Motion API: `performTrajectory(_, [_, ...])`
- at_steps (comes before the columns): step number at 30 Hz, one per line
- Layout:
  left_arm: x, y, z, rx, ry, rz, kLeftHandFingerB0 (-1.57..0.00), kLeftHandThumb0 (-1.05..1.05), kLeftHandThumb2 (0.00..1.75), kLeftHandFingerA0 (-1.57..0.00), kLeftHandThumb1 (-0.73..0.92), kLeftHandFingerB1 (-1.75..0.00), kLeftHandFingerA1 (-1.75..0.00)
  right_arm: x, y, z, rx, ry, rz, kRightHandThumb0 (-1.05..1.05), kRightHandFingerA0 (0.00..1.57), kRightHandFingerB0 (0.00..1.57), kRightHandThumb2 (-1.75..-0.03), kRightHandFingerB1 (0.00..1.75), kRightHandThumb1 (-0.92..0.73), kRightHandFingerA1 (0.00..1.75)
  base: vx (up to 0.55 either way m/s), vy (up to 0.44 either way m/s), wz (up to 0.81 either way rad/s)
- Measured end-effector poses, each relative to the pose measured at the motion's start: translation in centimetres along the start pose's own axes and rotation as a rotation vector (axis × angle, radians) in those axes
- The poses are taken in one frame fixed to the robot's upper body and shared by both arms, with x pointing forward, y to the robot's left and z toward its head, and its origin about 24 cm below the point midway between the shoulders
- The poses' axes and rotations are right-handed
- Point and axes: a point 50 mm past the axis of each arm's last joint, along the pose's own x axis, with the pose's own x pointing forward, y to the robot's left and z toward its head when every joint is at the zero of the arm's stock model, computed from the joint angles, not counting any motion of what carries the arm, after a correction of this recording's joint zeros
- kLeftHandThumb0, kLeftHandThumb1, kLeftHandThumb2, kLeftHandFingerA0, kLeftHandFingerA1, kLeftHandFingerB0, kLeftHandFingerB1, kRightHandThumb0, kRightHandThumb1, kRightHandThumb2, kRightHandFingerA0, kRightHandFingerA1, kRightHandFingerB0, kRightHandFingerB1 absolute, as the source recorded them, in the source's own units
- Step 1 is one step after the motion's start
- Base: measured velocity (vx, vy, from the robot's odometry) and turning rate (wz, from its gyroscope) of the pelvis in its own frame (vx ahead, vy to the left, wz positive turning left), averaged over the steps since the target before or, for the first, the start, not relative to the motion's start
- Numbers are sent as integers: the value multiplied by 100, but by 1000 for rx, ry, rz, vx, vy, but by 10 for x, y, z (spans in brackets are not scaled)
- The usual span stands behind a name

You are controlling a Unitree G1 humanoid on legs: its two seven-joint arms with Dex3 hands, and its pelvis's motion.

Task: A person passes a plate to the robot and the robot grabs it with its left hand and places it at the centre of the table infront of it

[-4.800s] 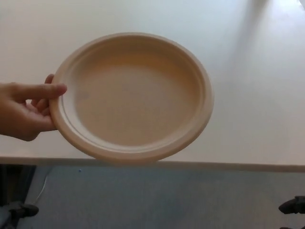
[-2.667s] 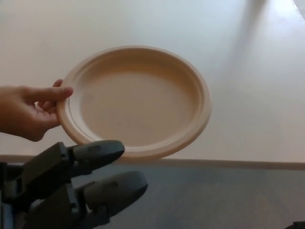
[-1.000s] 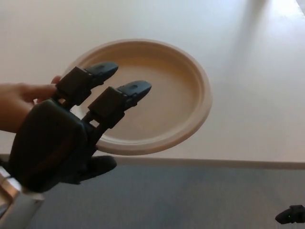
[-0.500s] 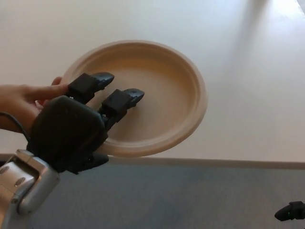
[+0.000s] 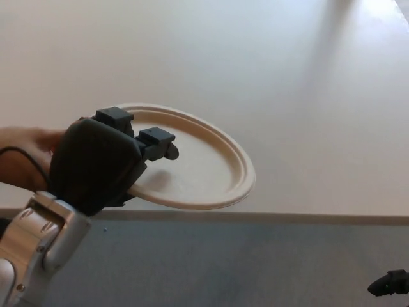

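A beige paper plate (image 5: 204, 169) hangs over the near edge of the white table (image 5: 255, 70), tilted flatter than before. My left hand (image 5: 102, 163) is shut on the plate's left rim, two fingers (image 5: 160, 142) curled over the top and the thumb below. A person's hand (image 5: 22, 157) sits just behind my left hand at the far left; whether it still touches the plate is hidden. A small dark part of my right hand (image 5: 388, 283) shows at the bottom right corner.
The table's front edge (image 5: 287, 219) runs across the lower picture, with grey floor (image 5: 243, 268) below it. A bright patch of light falls on the table's far right corner (image 5: 383, 13).
My left hand has closed its fingers down on the plate's rim. The plate has tipped flatter and dropped lower in the picture. The person's hand is still in about the same place at the left.
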Motion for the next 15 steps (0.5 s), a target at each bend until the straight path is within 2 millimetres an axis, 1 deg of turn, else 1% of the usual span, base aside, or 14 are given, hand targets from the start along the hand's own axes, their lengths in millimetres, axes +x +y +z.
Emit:
performTrajectory(1, [0,0,0,-1,-1,11,-76,-18,57,-89,50,-104,-156,0,0,0,0,0,0,-60,52,34,-89,56,-49,67,0,0,0])
performTrajectory(2, [0,-1,0,-1,-3,23,-75,-21,58,-88,53,-106,-157,0,0,0,0,0,0,-60,53,35,-90,57,-49,68,0,0,0])
performTrajectory(3, [-1,-1,0,-1,-6,34,-79,-31,63,-92,48,-107,-152,0,0,0,0,-1,0,-58,58,42,-59,48,-66,61,0,0,0])
performTrajectory(4, [-1,-1,0,-2,-11,43,-79,-31,63,-92,48,-107,-152,0,0,0,0,-1,0,-58,58,42,-59,48,-66,61,0,0,0])
performTrajectory(5, [-1,-1,-1,0,-19,53,-78,-23,58,-87,55,-103,-158,0,-1,1,0,-1,-1,-58,58,42,-59,47,-65,61,0,0,0])
performTrajectory(6, [-1,-1,-1,0,-22,57,-78,-23,58,-87,55,-103,-158,0,-1,1,-1,-1,-1,-58,58,42,-59,47,-65,61,0,0,0])
performTrajectory(7, [-1,-1,-3,0,-32,73,-90,-23,58,-89,53,-80,-151,1,-2,2,-1,-2,-2,-57,59,43,-59,47,-66,61,0,0,0])
performTrajectory(10, [-2,-2,-3,-11,-43,98,-88,-23,58,-90,52,-83,-151,1,-3,4,-6,-4,1,-57,60,44,-59,47,-66,61,0,0,0])
performTrajectory(11, [-2,-2,-3,-15,-46,104,-81,-20,56,-89,55,-97,-153,1,-3,4,-6,-4,2,-57,60,43,-59,48,-66,61,0,0,0])
performTrajectory(12, [-2,-2,-3,-19,-50,111,-82,-21,57,-88,52,-94,-154,1,-4,4,-7,-4,3,-57,60,46,-60,47,-66,59,0,0,0])
performTrajectory(15, [-1,-2,-2,-27,-59,129,-83,-23,56,-90,54,-93,-151,2,-4,5,-7,-2,5,-58,59,45,-59,47,-65,60,0,0,0])
